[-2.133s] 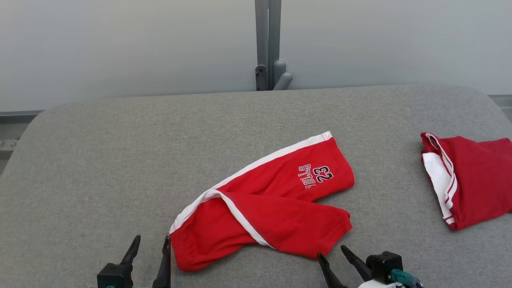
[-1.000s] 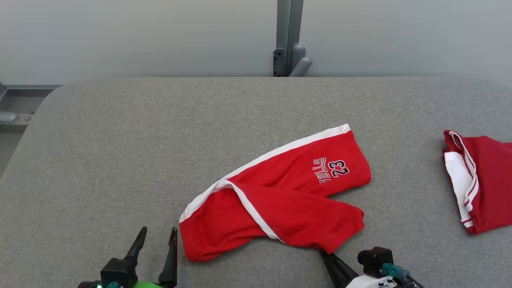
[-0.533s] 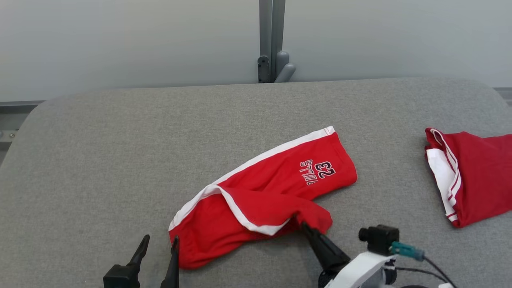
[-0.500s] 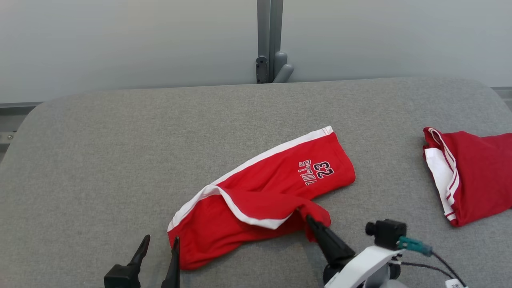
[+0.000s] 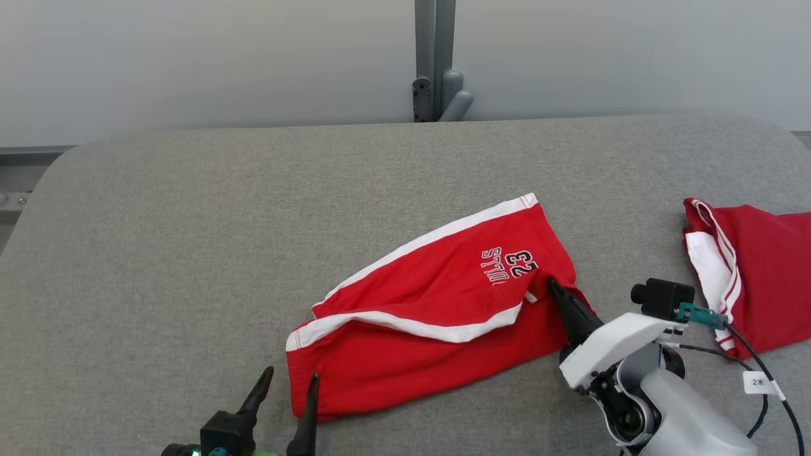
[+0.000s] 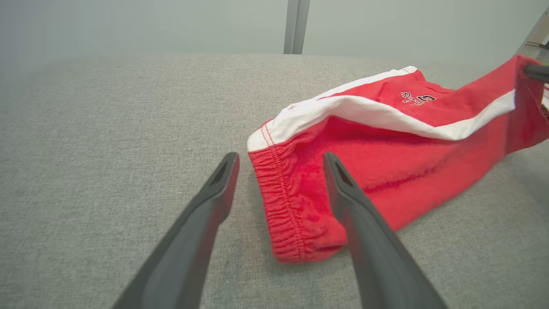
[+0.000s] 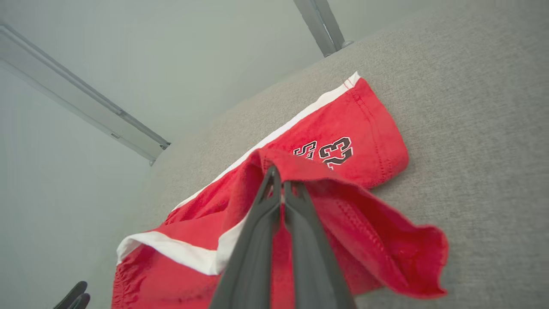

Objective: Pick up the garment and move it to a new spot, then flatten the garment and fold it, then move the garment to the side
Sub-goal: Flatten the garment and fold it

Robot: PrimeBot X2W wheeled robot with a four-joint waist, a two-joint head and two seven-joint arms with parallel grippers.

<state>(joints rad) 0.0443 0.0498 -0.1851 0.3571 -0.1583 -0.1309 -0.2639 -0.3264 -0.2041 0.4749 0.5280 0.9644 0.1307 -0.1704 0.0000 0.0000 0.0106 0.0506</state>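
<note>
The garment point(image 5: 443, 297) is a pair of red shorts with white side stripes and a "23" print, lying on the grey padded table point(image 5: 190, 221). My right gripper point(image 5: 550, 283) is shut on one leg's hem, held up over the printed leg. The right wrist view shows the pinched hem at the gripper point(image 7: 279, 178), with loose cloth point(image 7: 386, 240) draped to the right. My left gripper point(image 5: 289, 375) stands open at the near waistband corner. In the left wrist view the gathered waistband point(image 6: 296, 214) lies between the left gripper's point(image 6: 279, 159) fingers, which do not close on it.
A second red and white garment point(image 5: 766, 278) lies folded at the table's right edge. A grey post point(image 5: 434, 63) stands behind the table against a pale wall. Bare grey padding stretches left and far of the shorts.
My right gripper closed on the near leg's hem and carried it up and to the right, over the printed leg. The left gripper stayed open by the waistband. The camera shifted slightly.
</note>
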